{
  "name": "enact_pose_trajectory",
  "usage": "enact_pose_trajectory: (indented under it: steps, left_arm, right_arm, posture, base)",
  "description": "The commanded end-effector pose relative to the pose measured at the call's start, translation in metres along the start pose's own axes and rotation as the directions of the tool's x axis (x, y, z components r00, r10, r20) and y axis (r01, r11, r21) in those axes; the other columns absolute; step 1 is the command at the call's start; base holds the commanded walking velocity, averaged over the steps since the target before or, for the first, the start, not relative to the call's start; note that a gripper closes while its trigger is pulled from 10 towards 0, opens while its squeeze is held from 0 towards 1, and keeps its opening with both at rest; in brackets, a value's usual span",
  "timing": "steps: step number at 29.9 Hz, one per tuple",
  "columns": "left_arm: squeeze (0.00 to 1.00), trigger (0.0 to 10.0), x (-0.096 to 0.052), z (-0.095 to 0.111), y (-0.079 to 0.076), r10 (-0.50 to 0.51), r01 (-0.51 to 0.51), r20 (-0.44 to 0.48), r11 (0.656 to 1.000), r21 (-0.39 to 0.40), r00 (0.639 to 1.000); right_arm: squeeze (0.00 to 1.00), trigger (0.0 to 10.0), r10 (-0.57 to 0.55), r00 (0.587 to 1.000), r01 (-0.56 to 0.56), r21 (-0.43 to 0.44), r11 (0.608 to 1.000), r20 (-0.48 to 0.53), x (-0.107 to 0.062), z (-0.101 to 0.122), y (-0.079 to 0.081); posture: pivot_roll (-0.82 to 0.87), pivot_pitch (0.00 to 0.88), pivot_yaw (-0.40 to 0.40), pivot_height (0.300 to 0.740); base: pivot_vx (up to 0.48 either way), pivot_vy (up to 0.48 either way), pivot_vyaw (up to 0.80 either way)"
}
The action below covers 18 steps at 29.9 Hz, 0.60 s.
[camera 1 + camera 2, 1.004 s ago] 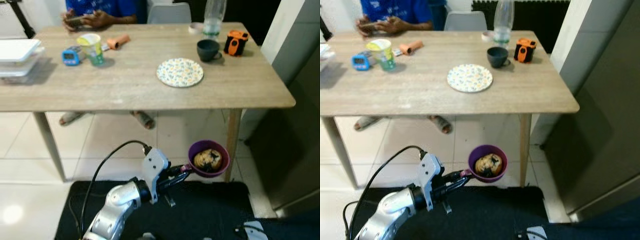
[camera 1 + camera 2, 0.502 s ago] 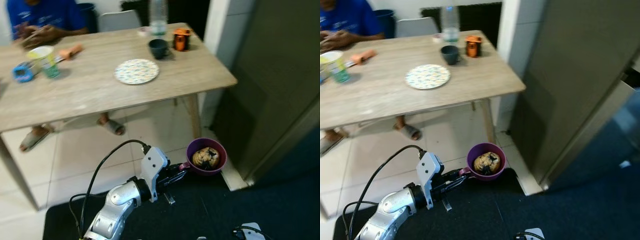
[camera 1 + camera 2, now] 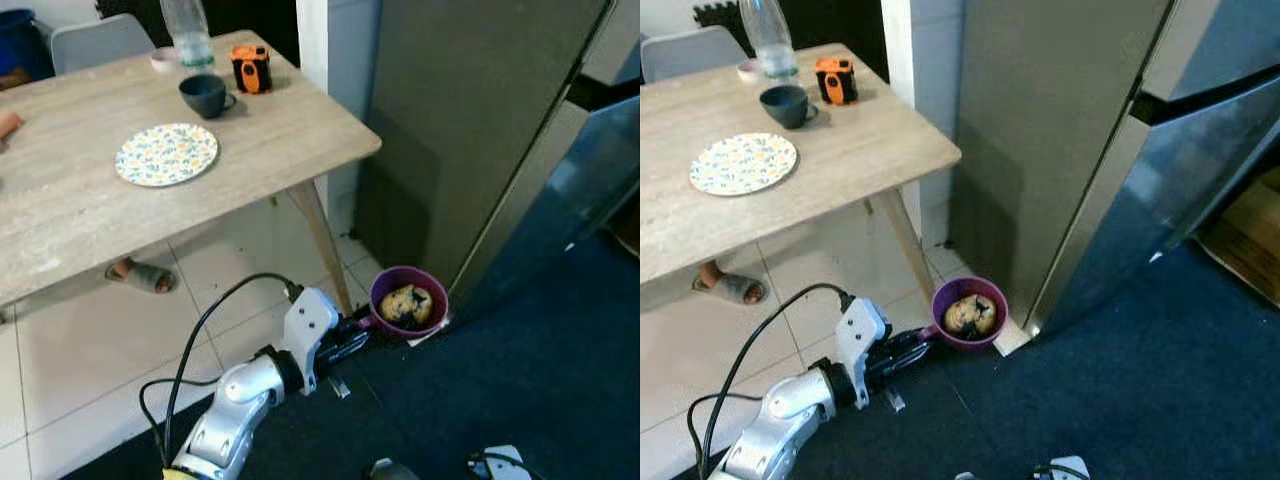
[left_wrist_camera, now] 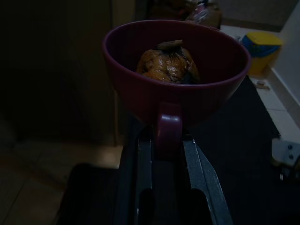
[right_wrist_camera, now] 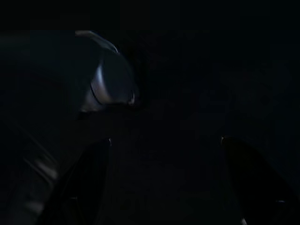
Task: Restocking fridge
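left gripper (image 3: 362,332) out in front, low and level, its two black fingers (image 4: 140,154) clamped on the stubby handle of a small purple bowl (image 3: 408,300) with a browned muffin-like piece of food (image 3: 406,304) sitting in it. the bowl rides upright, straight ahead of the fingertips, handle pointing back along the gripper's own line. here's the relation that counts: the tall grey fridge (image 3: 470,130) stands ahead and to the robot's right of the bowl, doors looking closed from here, so the cargo is near it but not at a shelf. right arm hangs idle, its wrist view too dark, so whether that right gripper is open or closed i cannot tell. that free right arm is on the fridge side, so it looks like the natural one to work the door. off to the left, the light wooden table (image 3: 60,210) with a patterned plate (image 3: 166,154), a dark mug (image 3: 204,96), an orange gadget (image 3: 251,69) and a clear bottle (image 3: 187,30).
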<state>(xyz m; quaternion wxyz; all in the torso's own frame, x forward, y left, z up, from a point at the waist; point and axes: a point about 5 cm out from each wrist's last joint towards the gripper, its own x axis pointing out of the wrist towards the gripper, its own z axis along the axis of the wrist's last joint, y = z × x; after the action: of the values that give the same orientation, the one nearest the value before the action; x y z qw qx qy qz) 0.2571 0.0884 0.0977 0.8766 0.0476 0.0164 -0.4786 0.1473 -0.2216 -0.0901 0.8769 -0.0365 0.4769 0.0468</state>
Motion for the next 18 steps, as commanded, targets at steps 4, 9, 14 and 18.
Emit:
enact_pose_trajectory:
  steps: [4, 9, 14, 18]
  left_arm:
    - [0.00, 10.0, 0.0002, -0.0013, -0.0050, -0.023, 0.023, 0.005, 1.000, 0.005, 1.000]
    - [0.00, 10.0, 0.0005, -0.0014, -0.0051, -0.025, 0.025, 0.006, 1.000, 0.006, 1.000]
    - [0.00, 10.0, 0.0008, -0.0015, -0.0052, -0.026, 0.026, 0.006, 1.000, 0.007, 1.000]
    - [0.00, 10.0, 0.0005, -0.0021, -0.0054, -0.031, 0.031, 0.005, 0.999, 0.008, 1.000]
  right_arm:
    - [0.00, 10.0, 0.000, 1.000, 0.000, 0.004, 1.000, -0.011, -0.0017, -0.0056, -0.0008]
    - [0.00, 10.0, 0.001, 1.000, -0.001, 0.003, 1.000, -0.008, -0.0016, -0.0052, -0.0005]
    - [0.00, 10.0, 0.001, 1.000, -0.001, 0.002, 1.000, -0.003, -0.0015, -0.0047, -0.0002]
    - [0.00, 10.0, 0.003, 1.000, -0.003, 0.001, 1.000, 0.017, -0.0008, -0.0008, 0.0000]
  posture:
    - [-0.06, 0.162, 0.017, 0.740]
    - [-0.06, 0.163, 0.017, 0.740]
    - [-0.06, 0.163, 0.017, 0.740]
    - [-0.06, 0.160, 0.020, 0.740]
  base:
    - [0.000, -0.436, 0.00]
    - [0.000, -0.454, 0.00]
    - [0.000, -0.456, 0.00]
    - [0.000, -0.456, 0.00]
